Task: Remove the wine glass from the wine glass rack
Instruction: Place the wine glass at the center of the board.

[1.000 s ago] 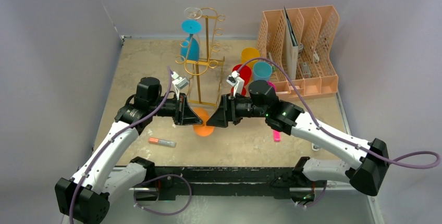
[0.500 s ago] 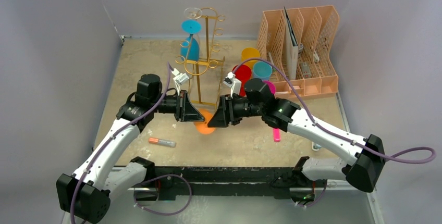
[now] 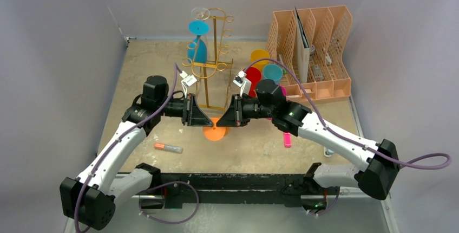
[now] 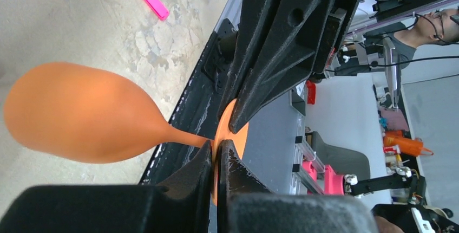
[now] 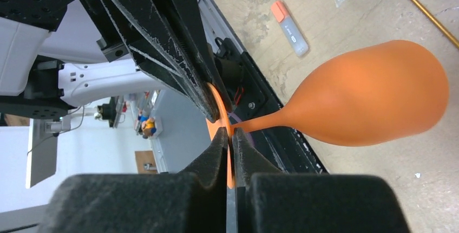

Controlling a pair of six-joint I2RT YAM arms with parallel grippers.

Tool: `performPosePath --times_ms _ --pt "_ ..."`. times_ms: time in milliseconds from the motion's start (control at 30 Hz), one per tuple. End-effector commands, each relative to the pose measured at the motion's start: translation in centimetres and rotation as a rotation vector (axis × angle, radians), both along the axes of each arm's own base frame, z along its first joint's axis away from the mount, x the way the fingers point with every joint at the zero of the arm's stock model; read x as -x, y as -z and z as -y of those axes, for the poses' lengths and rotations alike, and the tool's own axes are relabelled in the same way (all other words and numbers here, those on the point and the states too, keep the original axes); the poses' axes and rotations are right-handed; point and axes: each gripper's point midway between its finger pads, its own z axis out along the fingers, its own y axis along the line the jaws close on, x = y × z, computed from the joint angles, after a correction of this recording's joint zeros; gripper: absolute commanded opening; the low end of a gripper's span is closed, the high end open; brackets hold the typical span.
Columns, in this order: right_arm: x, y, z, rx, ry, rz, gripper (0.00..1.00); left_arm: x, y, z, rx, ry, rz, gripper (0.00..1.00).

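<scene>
Orange wine glass (image 4: 81, 114) near table, apart from upright gold rack (image 3: 215, 49).

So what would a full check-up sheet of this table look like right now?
Surface: beige mottled table, no spills seen.
Job's things: orange wine glass off the gold rack; blue glass and clear glass hang there.
Clutter: coloured cups, peach file organiser, pink marker, orange-capped marker.
Claws: left claw and right claw both pinch the orange glass's foot.
Cables: purple cables loose along both arms.
Surroundings: plain grey walls.
</scene>
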Motion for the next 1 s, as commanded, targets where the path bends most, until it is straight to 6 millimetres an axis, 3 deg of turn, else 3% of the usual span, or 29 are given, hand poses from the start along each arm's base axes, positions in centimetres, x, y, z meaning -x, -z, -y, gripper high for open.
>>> performPosePath --times_ms 0,33,133,167,333,467,700,967 --pt "0.7 -3.3 -1.0 -0.135 -0.051 0.03 0.0 -1.1 -1.0 0.2 -0.006 -0.038 0.035 0.0" --pt "0.6 -3.4 -0.8 -0.136 -0.039 0.042 0.0 -1.1 -0.9 0.2 -0.009 -0.035 0.023 0.05" --pt "-0.4 -3.2 0.2 -0.12 0.057 0.088 0.0 -0.7 -0.2 0.2 -0.035 -0.006 -0.062 0.34" --pt "-0.8 -3.1 0.7 -0.113 0.089 0.102 0.0 -0.6 0.1 0.4 -0.034 0.012 -0.097 0.38" --pt "-1.2 -2.1 2.3 -0.101 0.179 0.126 0.0 -0.7 0.2 0.8 0.007 0.016 -0.145 0.43" --pt "-1.6 -3.0 2.7 -0.204 0.234 0.162 0.0 -0.3 -1.1 0.7 0.056 -0.01 -0.118 0.47" --pt "-1.7 -3.1 2.1 -0.207 0.213 0.156 0.0 0.4 -1.4 0.0 0.038 -0.063 -0.043 0.52" --pt "-1.1 -4.4 0.8 -0.277 0.133 0.167 0.0 3.0 1.5 -1.3 -0.035 -0.065 -0.069 0.52"
